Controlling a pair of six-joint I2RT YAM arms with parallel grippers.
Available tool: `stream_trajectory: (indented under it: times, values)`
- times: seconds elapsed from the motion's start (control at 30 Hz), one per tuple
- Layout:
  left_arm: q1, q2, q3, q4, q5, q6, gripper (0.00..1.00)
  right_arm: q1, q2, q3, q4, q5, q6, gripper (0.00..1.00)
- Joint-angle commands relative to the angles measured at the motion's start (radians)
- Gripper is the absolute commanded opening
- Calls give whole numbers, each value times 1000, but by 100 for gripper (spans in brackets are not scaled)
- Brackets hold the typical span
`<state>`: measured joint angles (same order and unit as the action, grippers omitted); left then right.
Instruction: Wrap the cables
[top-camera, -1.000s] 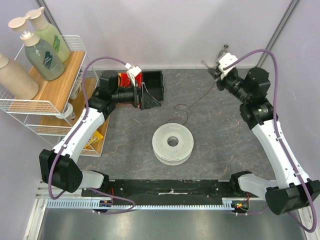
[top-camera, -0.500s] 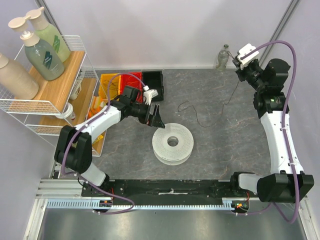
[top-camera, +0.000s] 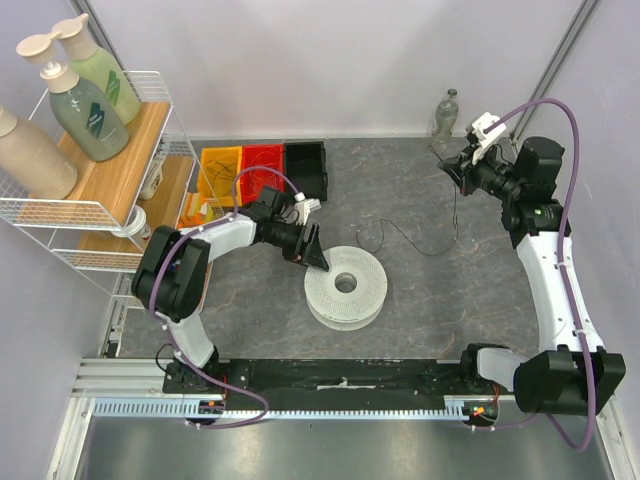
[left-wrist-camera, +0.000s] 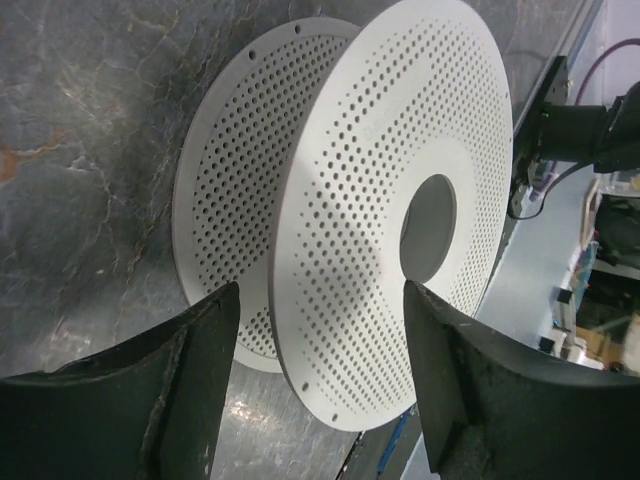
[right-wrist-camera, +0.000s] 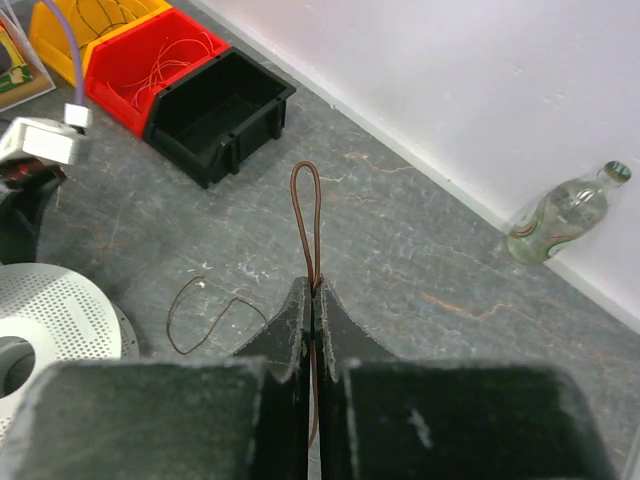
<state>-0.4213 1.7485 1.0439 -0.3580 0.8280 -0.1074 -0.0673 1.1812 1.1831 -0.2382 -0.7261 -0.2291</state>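
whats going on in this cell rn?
Cable-wrapping job, early on. The right gripper is shut on the thin cable, with a small loop poking out past its fingertips; the rest trails loose over the table toward the spool. The left gripper is open at the spool's left edge, one finger on each side of a flange. The spool lies flat, and no cable shows wound on it.

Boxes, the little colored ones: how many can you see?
3, in a row, left to right in the top view: a yellow box, a red box and a black box.
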Motion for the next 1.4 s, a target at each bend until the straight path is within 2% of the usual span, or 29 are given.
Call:
stream_trajectory:
  times: [0.0, 0.17, 0.27, 0.37, 0.4, 0.47, 0.6, 0.8, 0.93, 1.07, 1.37]
  values:
    - [-2, 71, 18, 76, 118, -67, 69, 1, -12, -7, 1, -21, 82, 0]
    - [9, 118, 18, 135, 163, -109, 52, 1, 12, 0, -35, -19, 86, 0]
    - [16, 123, 37, 128, 174, -101, 33, 1, 53, 38, -140, -70, -5, 0]
    - [18, 68, 73, 70, 168, -26, 12, 1, 78, 61, -229, -10, -47, 0]
    - [16, 40, 82, 48, 161, 4, 2, 1, 80, 61, -254, 8, -65, 0]
    - [15, -26, 100, 13, 142, 66, 2, 1, 78, 58, -274, 48, -75, 0]
    - [-5, -138, 182, -117, 93, 215, 2, 0, 78, 70, -273, 70, 16, 0]
    - [-88, -257, 246, -278, -35, 425, 1, 1, 100, 151, -352, -5, 24, 0]
    - [-181, -348, 208, -283, -134, 549, 2, 17, 165, 219, -515, -152, -21, 0]
    - [-244, -371, 173, -292, -239, 641, 1, 113, 170, 193, -619, -156, -107, 0]
    - [-349, -451, 45, -205, -348, 805, 2, 314, 116, 50, -639, -160, -122, 0]
